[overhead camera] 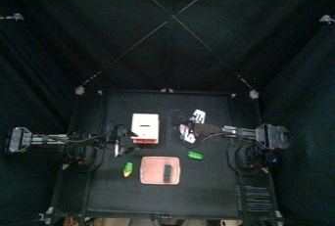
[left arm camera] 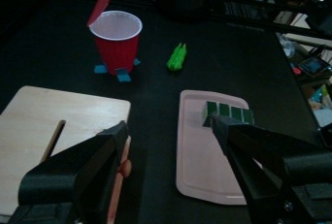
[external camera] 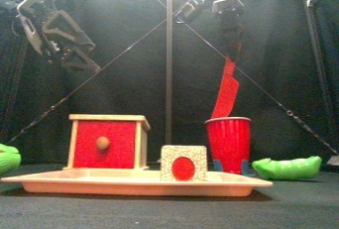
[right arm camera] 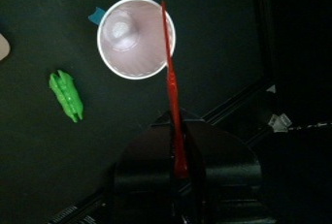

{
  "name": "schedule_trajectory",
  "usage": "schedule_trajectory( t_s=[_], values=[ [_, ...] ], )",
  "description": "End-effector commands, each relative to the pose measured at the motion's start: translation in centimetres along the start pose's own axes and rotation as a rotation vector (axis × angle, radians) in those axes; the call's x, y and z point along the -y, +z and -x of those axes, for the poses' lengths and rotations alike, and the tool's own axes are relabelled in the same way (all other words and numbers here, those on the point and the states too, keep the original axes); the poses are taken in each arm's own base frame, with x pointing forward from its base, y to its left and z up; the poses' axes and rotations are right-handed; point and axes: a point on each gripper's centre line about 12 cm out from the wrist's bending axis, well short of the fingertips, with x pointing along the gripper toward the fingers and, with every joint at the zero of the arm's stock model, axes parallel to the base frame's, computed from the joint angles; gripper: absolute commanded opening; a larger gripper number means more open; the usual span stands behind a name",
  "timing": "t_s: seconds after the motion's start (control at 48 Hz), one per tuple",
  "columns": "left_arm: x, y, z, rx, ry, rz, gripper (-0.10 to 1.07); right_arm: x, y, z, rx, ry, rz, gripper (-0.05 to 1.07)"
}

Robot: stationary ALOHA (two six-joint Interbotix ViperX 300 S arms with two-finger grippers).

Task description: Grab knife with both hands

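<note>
The jaws of the right gripper (right arm camera: 180, 160) are clenched on the upper end of the knife (external camera: 227, 86), a thin red stick held high above the worktop (overhead camera: 216, 171) with its lower end at the rim of the red cup (external camera: 228, 142). The left gripper (left arm camera: 176, 155) hovers with jaws spread and empty over the wooden box (left arm camera: 52, 136), well apart from the knife. Judging from this, one hand has its hold and the left hand's grasp is not yet made

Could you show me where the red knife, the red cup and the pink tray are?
knife (external camera: 225, 92): front view, middle of its red blade, hanging above the cup.
red cup (external camera: 228, 142): front view, middle of its side wall.
pink tray (left arm camera: 195, 170): left wrist view, bare part of its floor.
</note>
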Motion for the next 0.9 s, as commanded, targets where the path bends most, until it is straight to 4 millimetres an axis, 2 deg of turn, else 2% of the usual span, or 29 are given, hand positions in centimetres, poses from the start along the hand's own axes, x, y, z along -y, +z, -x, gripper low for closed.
schedule_trajectory(
  t_s=[0.0,0.208,0.396,0.708,0.875],
  values=[
    [0.0,0.7,-0.1,0.018,-0.003,-0.003,1.00,1.2,-0.8,3.1,0.091,0.023,-0.037,0.33],
    [0.0,0.7,-0.1,0.018,-0.001,-0.001,1.00,1.6,-2.7,5.0,0.171,0.013,-0.115,0.33],
    [0.0,0.7,-0.1,0.016,-0.001,-0.001,1.00,0.4,-4.5,6.1,0.331,0.088,-0.163,0.33],
    [0.4,0.8,-0.1,0.026,-0.036,0.007,1.00,-0.7,-8.4,3.8,0.520,0.249,-0.308,0.33],
    [1.2,1.6,0.0,0.064,-0.103,0.051,1.00,-1.0,-10.0,2.6,0.699,0.390,-0.322,0.33]
  ],
)
